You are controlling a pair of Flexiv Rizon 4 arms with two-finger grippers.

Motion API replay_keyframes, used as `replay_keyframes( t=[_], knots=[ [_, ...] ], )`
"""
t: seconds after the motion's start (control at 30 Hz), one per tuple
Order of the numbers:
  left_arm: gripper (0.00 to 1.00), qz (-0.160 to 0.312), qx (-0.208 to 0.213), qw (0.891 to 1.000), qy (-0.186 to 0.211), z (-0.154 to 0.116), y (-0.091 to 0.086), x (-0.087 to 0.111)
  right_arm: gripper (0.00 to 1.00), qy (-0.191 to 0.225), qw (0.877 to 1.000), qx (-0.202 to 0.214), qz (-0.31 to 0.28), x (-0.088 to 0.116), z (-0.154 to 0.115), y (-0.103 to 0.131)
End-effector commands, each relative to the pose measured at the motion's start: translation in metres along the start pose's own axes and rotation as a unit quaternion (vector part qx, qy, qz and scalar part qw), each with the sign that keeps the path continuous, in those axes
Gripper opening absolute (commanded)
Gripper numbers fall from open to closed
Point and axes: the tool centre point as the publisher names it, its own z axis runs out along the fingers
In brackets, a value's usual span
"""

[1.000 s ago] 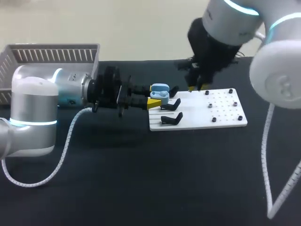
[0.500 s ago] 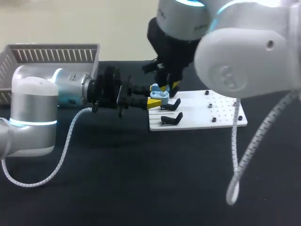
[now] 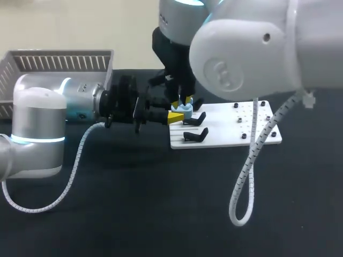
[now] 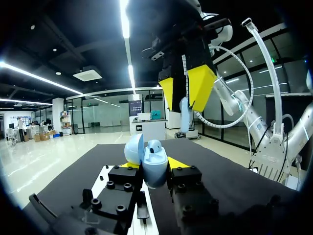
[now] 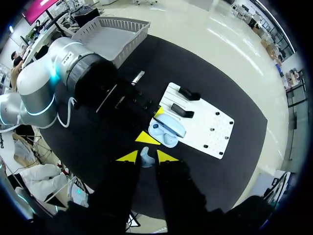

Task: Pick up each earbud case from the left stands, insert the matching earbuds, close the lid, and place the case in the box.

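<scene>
Case: a pale blue earbud case (image 4: 155,169), held off the table over the left end of a white board. Its lid (image 4: 133,148) is swung open and stands beside the body. A rounded blue piece sits in the open top; whether it is a seated earbud cannot be told.

Left gripper: the left gripper (image 4: 152,172) is closed on the case, one black finger pressing each side and a yellow tip showing on either flank. It reaches in level from the left.

Earbud: a small pale blue earbud (image 5: 146,156) hangs directly above the open case, near it but apart from it.

Right gripper: the right gripper (image 5: 145,157) points straight down. Its two yellow tips are drawn close together and pinch the earbud between them.

Right arm: the right arm (image 3: 257,48) comes in from the right and reaches past the middle, so its gripper sits just over the left gripper's fingertips.

Stands: three black stands (image 3: 195,135) sit on the left part of the board, just beside and below the held case.

Board: the white board (image 3: 257,128) lies flat, with small black pegs dotted over its right part.

Basket: a grey slatted basket (image 3: 59,61) stands at the far left, well apart from the board, behind the left arm (image 3: 37,128).

Table: a black table (image 3: 161,209) lies under everything.
</scene>
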Motion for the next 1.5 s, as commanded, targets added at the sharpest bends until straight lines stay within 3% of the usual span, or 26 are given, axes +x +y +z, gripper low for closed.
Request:
replay_keyframes(
  t=[0.03,0.5,1.5],
  knots=[
    [0.0,0.002,-0.003,1.0,-0.001,0.0,-0.001,0.001,0.0,-0.006,1.0,-0.001,0.004,-0.005,0.003,0.002],
    [0.0,0.002,-0.003,1.0,-0.001,0.0,-0.001,0.001,0.0,-0.018,0.999,0.019,0.026,-0.023,0.022,-0.009],
    [0.0,0.002,-0.003,1.0,-0.001,0.0,-0.001,0.001,0.0,-0.011,0.999,0.021,0.04,-0.024,0.032,-0.013]
  ],
)
